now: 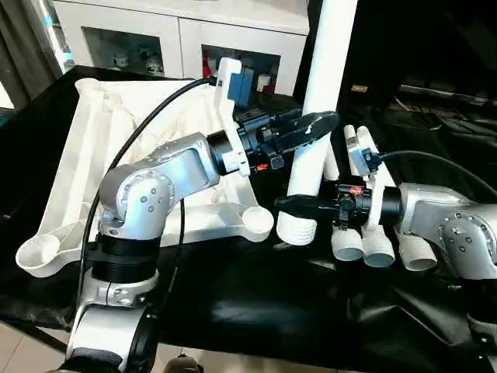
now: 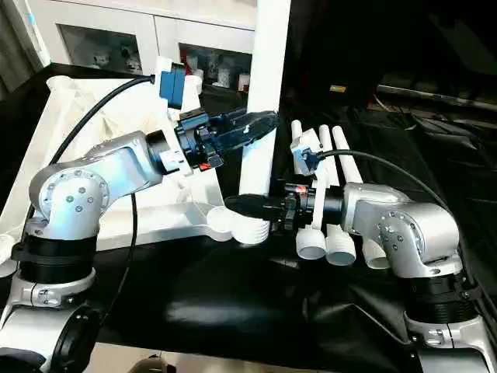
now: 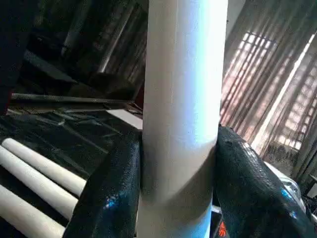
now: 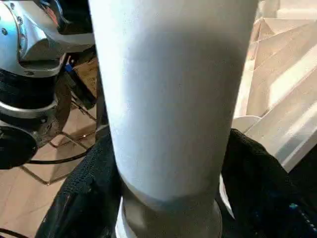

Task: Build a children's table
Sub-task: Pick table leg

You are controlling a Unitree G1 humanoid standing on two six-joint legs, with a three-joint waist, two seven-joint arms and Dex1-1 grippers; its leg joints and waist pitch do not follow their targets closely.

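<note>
At frame centre, the left gripper clamps the upright white leg; the right gripper grips its ribbed lower end.

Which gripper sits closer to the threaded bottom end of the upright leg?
Right. The right gripper brackets the upright leg just above its threaded end. The left gripper grips the same leg higher up, about mid-shaft.
</note>
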